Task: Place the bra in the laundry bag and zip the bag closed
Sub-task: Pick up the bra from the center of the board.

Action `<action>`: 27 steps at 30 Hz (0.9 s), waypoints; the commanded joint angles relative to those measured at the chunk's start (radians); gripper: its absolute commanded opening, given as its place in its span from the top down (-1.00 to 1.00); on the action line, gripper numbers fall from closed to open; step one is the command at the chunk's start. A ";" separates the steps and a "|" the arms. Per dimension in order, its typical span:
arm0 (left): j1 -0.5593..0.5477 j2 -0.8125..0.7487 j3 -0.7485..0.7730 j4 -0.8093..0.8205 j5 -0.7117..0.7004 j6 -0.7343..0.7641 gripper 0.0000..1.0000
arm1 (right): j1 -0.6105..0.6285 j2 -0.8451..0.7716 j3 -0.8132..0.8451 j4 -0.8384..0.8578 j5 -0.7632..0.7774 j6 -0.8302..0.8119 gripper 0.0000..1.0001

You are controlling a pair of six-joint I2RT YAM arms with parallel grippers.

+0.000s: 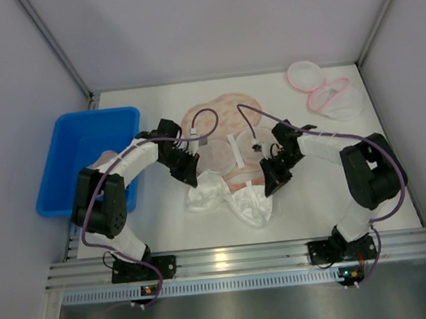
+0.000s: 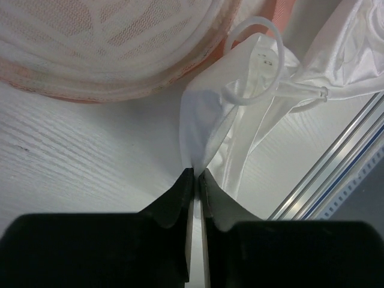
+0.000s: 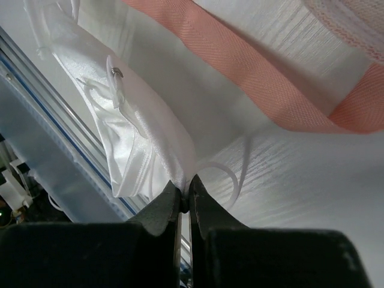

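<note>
At the left end effector (image 2: 195,175): jaws pressed together on a fold of the white bra (image 2: 210,114), just below a strap loop. Opposite, the right end effector (image 3: 185,191) pinches the satin edge of the other cup.

Judgement: one grip per side, so the garment can rise spread out rather than bunched, ready to carry to the bag mouth.

The bra lies crumpled on the worktop (image 1: 166,224), touching the near edge of the peach mesh laundry bag (image 1: 223,109), not inside it. Bag flat; zip state unclear.

Worktop white, faintly grained. Blue bin (image 1: 69,154) at left. Pink-trimmed mesh pouch (image 1: 323,88) in the far right corner. Pale grey walls on three sides; aluminium rail (image 1: 245,258) along the near edge.
</note>
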 commanded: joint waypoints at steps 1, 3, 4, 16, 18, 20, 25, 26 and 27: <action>-0.002 -0.051 -0.032 -0.008 0.033 0.003 0.79 | 0.009 -0.054 0.056 -0.017 0.017 -0.028 1.00; -0.002 -0.065 -0.042 -0.008 0.043 -0.014 0.95 | 0.010 -0.070 0.062 -0.039 0.027 -0.034 1.00; -0.002 -0.083 -0.048 -0.008 0.050 -0.018 1.00 | 0.010 -0.079 0.076 -0.049 0.037 -0.039 1.00; -0.002 -0.079 0.096 -0.061 0.144 -0.124 1.00 | -0.022 -0.007 0.374 -0.281 0.104 -0.101 1.00; -0.002 -0.056 0.142 -0.068 0.168 -0.138 1.00 | -0.051 0.025 0.473 -0.319 0.107 -0.126 1.00; 0.000 -0.039 0.177 -0.068 0.178 -0.152 1.00 | -0.069 0.070 0.542 -0.368 0.118 -0.138 1.00; 0.018 0.076 0.315 -0.066 0.196 -0.193 1.00 | -0.114 0.200 0.786 -0.437 0.147 -0.172 1.00; 0.021 0.094 0.337 -0.068 0.191 -0.195 1.00 | -0.118 0.224 0.812 -0.437 0.155 -0.180 1.00; 0.032 0.119 0.355 -0.066 0.188 -0.196 1.00 | -0.132 0.273 0.863 -0.434 0.161 -0.183 1.00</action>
